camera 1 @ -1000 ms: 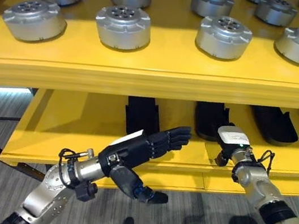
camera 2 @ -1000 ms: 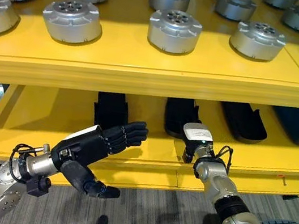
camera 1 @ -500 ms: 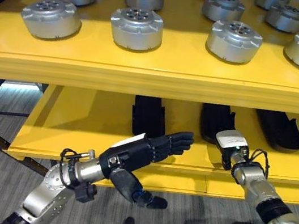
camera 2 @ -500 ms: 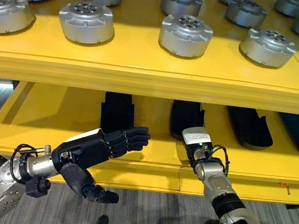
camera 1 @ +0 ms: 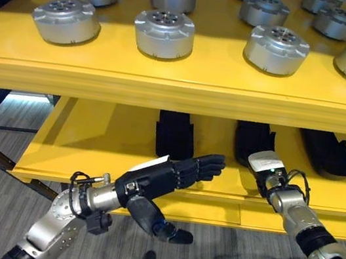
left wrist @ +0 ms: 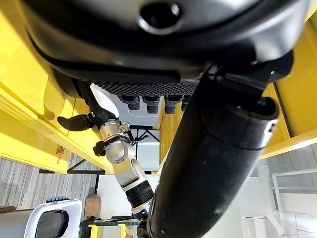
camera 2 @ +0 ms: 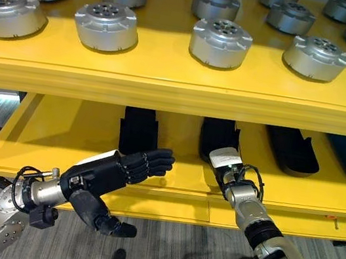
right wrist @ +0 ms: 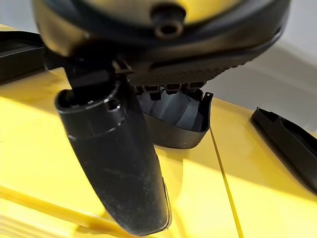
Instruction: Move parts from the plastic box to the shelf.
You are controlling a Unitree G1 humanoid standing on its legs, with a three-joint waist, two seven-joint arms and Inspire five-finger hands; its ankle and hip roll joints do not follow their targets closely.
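The black part (camera 1: 253,138) lies on the lower board (camera 1: 92,136) of the yellow shelf (camera 1: 166,88). Its near end points out to the front of the shelf. The right hand (camera 1: 265,173) is right at that near end. In the right wrist view its fingers (right wrist: 168,89) sit at the open rim of the black part (right wrist: 178,119). They are not holding the rim. The thumb (right wrist: 119,163) sticks out straight over the yellow board and is not on the part.

One more black part (camera 1: 175,133) lies to the left of that one, on the same board and apart from it. A third black part (camera 1: 325,152) lies to its right, also apart.

The left hand (camera 1: 151,179) is off to the left of the first black part and nearer the front. It hangs in front of the board's edge. Its fingers are straight and close side by side, and they point toward the part. The thumb points down and away from the fingers. This hand holds nothing.

Above the black part is the top board of the shelf. Many round silver parts (camera 1: 164,33) stand on it in rows, none touching the next.
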